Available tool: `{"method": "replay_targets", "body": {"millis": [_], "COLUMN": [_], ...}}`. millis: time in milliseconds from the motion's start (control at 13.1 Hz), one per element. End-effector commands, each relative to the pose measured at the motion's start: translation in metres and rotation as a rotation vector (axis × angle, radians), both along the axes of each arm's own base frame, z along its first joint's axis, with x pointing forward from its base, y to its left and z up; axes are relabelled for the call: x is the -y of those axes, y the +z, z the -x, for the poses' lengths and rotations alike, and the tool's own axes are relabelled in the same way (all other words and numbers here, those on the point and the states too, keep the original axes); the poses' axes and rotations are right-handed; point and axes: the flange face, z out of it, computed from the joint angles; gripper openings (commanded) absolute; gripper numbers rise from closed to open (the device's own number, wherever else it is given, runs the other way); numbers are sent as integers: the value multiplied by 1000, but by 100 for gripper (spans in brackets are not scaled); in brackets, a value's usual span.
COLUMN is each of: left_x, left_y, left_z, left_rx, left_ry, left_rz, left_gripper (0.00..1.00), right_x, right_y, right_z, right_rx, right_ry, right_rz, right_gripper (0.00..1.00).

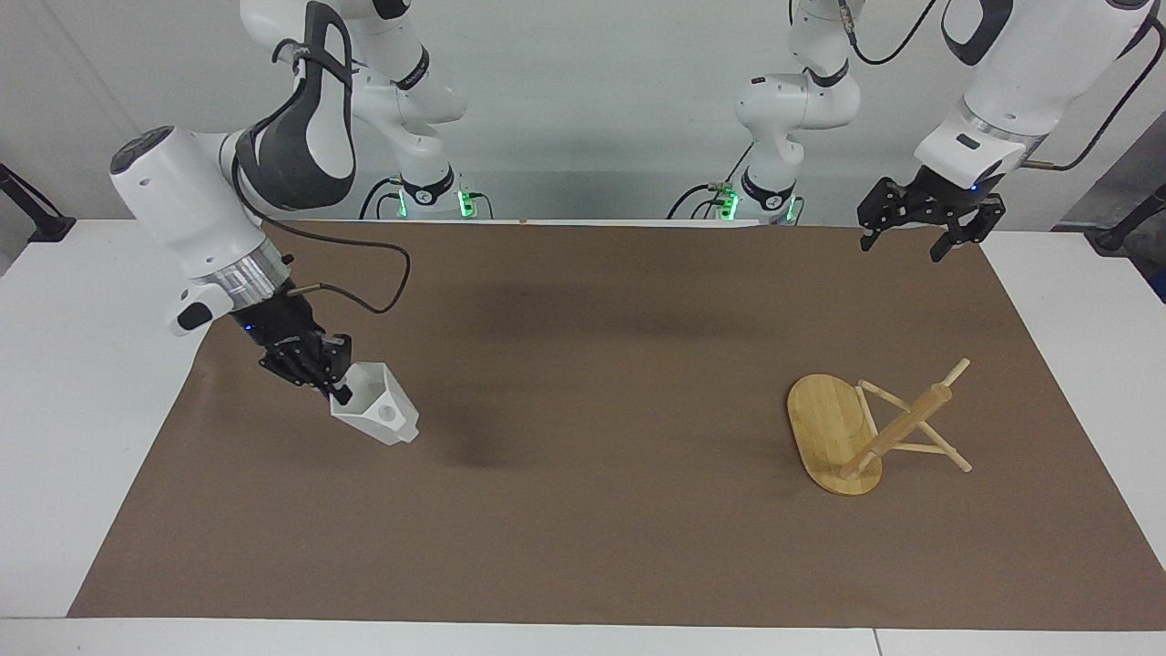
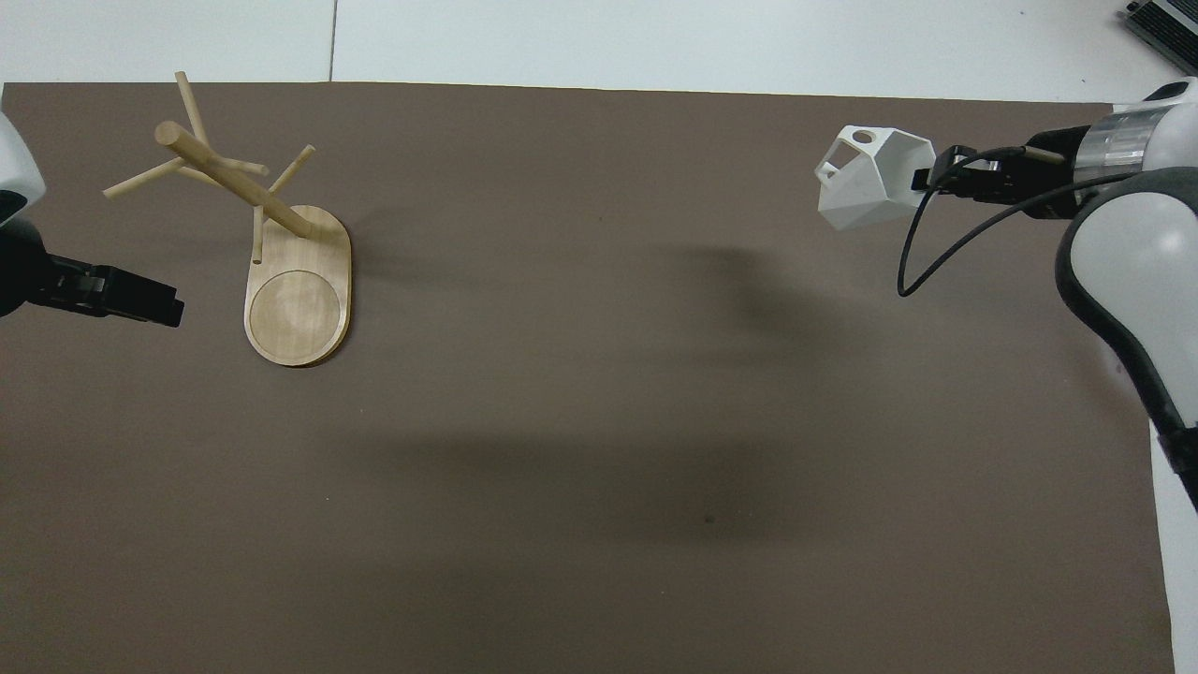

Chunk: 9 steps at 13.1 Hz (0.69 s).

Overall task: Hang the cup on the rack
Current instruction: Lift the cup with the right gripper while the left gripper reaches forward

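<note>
The white faceted cup [image 1: 378,417] [image 2: 870,178] hangs tilted in the air over the brown mat at the right arm's end of the table. My right gripper [image 1: 339,388] [image 2: 928,178] is shut on its rim, and the pierced handle points away from the gripper. The bamboo rack [image 1: 824,419] [image 2: 298,309] stands on its oval base at the left arm's end, its pegs bare. My left gripper [image 1: 902,249] [image 2: 159,304] waits open and holding nothing, raised over the mat's side, apart from the rack.
A brown mat [image 1: 592,364] [image 2: 599,374] covers most of the white table [image 1: 82,383]. Between the cup and the rack lies only bare mat with the arms' shadows on it.
</note>
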Motion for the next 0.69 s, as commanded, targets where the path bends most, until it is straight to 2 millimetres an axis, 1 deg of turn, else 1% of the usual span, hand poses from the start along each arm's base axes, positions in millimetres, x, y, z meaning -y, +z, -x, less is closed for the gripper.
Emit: {"method": "replay_targets", "body": {"millis": [0, 76, 229, 305, 381, 458, 534, 610], "left_x": [16, 26, 17, 17, 23, 29, 34, 43], "left_y": [0, -1, -1, 3, 5, 5, 6, 6], "left_z": [7, 8, 7, 6, 5, 3, 0, -1], "left_rx": [-4, -5, -8, 6, 12, 26, 40, 40], "left_ry": [-33, -50, -26, -8, 46, 152, 248, 301], "left_rz": [-21, -21, -22, -18, -16, -9, 11, 50], "left_gripper": [100, 100, 100, 100, 100, 100, 100, 100], "right_x": [-52, -75, -116, -134, -151, -168, -174, -182], "right_y": [18, 22, 32, 39, 41, 43, 44, 46], "right_z": [-4, -2, 5, 8, 12, 16, 18, 20], "right_rx": [30, 28, 19, 18, 9, 9, 16, 21], "right_ry": [13, 30, 62, 77, 94, 123, 142, 156], "right_rz": [-186, -260, -383, -440, -480, -506, -517, -538], "right_gripper": [0, 0, 0, 0, 0, 0, 0, 0]}}
